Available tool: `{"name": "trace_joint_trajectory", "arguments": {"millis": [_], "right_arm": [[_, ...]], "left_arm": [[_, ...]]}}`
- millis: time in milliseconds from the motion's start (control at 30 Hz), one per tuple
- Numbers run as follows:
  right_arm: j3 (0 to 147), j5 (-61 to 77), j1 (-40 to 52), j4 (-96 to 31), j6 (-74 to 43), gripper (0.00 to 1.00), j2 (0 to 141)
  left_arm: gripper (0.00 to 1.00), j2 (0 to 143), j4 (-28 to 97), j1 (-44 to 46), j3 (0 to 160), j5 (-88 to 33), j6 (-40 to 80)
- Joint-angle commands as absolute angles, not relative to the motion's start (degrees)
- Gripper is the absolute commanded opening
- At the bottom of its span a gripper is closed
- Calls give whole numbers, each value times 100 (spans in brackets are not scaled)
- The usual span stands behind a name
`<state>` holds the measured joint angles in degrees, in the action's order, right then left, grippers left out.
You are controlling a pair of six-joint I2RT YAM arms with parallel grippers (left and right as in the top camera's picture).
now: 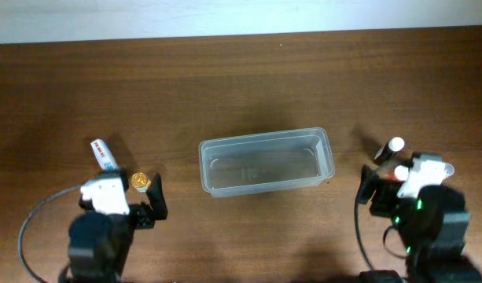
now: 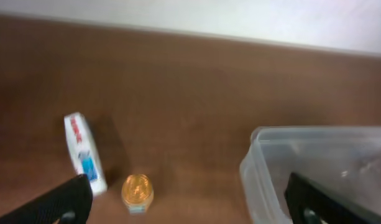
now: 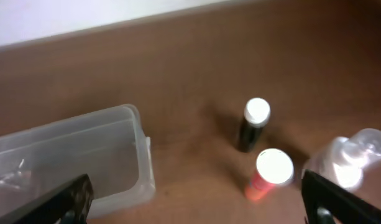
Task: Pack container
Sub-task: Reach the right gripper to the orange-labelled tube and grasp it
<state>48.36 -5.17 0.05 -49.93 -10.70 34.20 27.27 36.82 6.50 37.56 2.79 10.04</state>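
The clear plastic container lies empty at the table's middle; its left end shows in the left wrist view and its right end in the right wrist view. My left gripper is open and empty, just short of a small gold-capped jar, with a white tube to the left. My right gripper is open and empty. Beyond it stand a black bottle with a white cap, an orange bottle with a white cap and a clear bottle.
The brown wooden table runs back to a pale wall edge. A grey cable loops beside the left arm.
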Motion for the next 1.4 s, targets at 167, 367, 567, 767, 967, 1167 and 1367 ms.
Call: {"name": "trace_joint_trajectory", "arguments": {"millis": [167, 367, 567, 767, 967, 1167, 1367], "right_arm": [[6989, -314, -523, -6766, -1402, 98, 5835], [7345, 333, -1673, -7142, -1372, 98, 6884], [7328, 690, -2257, -7288, -941, 98, 7815], [7325, 690, -2294, -7244, -899, 98, 8628], [7177, 692, -2294, -7054, -880, 98, 9196], [7168, 690, -2290, -6958, -878, 76, 9317], [7168, 694, -2290, -6965, -814, 51, 9317]], "left_arm": [[99, 4965, 5408, 622, 5511, 69, 742], [99, 5933, 6001, 622, 6324, 34, 720], [99, 6265, 5972, 622, 6370, 12, 722], [99, 6300, 5968, 622, 6370, 12, 722], [99, 6300, 5968, 622, 6370, 14, 722], [99, 6298, 5970, 622, 6370, 12, 722], [99, 6298, 5970, 622, 6370, 12, 722]]}}
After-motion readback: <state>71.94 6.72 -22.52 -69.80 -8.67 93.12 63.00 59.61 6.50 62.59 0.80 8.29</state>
